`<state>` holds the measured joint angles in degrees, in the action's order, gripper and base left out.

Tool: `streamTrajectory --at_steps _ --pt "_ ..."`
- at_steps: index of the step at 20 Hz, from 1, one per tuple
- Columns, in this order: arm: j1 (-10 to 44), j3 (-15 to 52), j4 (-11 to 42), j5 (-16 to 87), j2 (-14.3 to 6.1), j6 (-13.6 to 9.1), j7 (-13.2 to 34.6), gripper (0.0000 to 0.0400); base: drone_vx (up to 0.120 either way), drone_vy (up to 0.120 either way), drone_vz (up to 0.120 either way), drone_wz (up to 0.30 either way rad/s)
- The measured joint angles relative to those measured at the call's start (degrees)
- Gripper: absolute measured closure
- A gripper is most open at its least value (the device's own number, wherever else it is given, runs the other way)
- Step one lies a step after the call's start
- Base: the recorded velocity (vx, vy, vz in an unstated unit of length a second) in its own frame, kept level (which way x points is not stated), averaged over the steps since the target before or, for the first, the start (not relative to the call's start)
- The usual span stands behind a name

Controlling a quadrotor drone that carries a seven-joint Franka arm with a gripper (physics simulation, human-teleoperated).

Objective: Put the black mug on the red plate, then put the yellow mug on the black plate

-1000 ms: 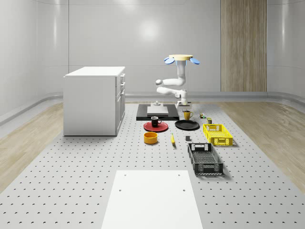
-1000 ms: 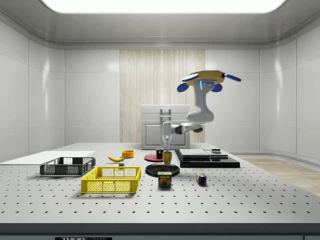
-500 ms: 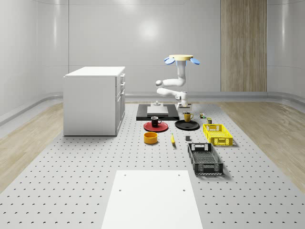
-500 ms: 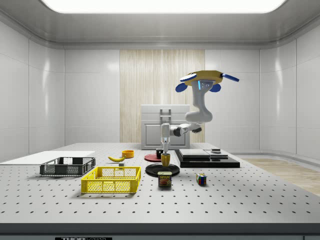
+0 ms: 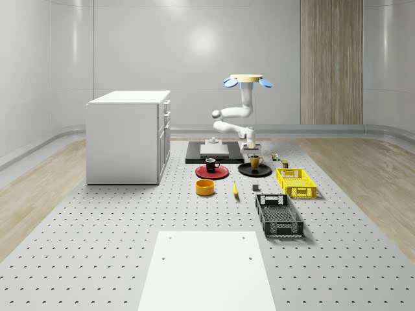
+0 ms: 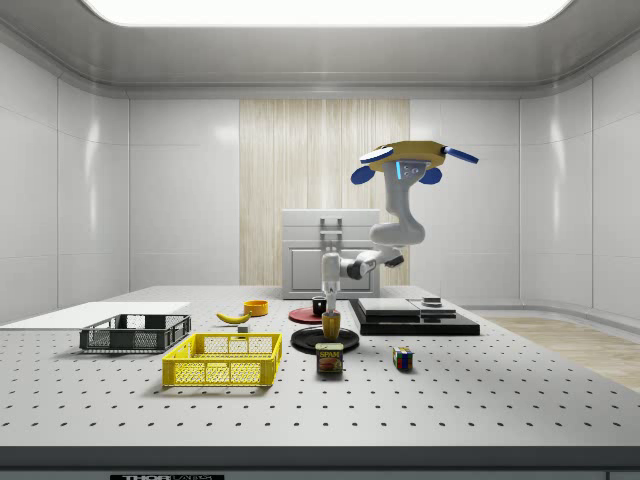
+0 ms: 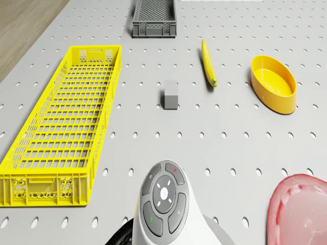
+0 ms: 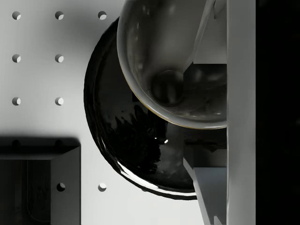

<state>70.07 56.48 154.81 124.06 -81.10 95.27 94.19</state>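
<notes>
On the red plate (image 5: pixel 212 172) the black mug (image 5: pixel 210 164) already stands upright, so the first half of the task looks finished. What is left concerns the yellow mug (image 5: pixel 255 161), which in the whole-scene view sits over the black plate (image 5: pixel 254 170), directly beneath the pincer (image 5: pixel 249 151). From the side, the yellow mug (image 6: pixel 332 323) appears at or just above the black plate (image 6: pixel 325 342), with the pincer (image 6: pixel 329 306) right over it; whether the mug's base is touching the plate I cannot tell. Looking along the wrist, the mug's hollow (image 8: pixel 178 61) hangs over the plate's glossy surface (image 8: pixel 126 136) with a finger (image 8: pixel 241 93) against its rim, so the pincer seems to be gripping the mug. The drone (image 5: pixel 247 80) hovers above the far end of the worktop (image 5: pixel 117 240), behind the plates. My judgement: only setting down and letting go remain.
</notes>
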Motion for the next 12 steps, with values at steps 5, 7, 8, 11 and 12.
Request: streamTrajectory --at_steps 5,7,8,11,12 --pt "-0.6 1.3 0.9 -1.1 0.1 -1.0 -0.1 0.0050 0.000 0.000 0.000 0.000" --pt "-0.9 2.4 1.6 -2.1 0.0 -1.7 -0.1 0.0031 0.000 0.000 0.000 0.000" --pt "-1.0 2.9 2.0 -2.6 0.0 -2.1 -0.1 0.0024 0.000 0.000 0.000 0.000" --pt "-1.4 4.2 2.7 -3.7 0.0 -2.9 0.0 0.0011 0.000 0.000 0.000 0.000" --pt "-1.4 4.3 2.7 -3.8 0.0 -2.9 0.0 0.0010 0.000 0.000 0.000 0.000"
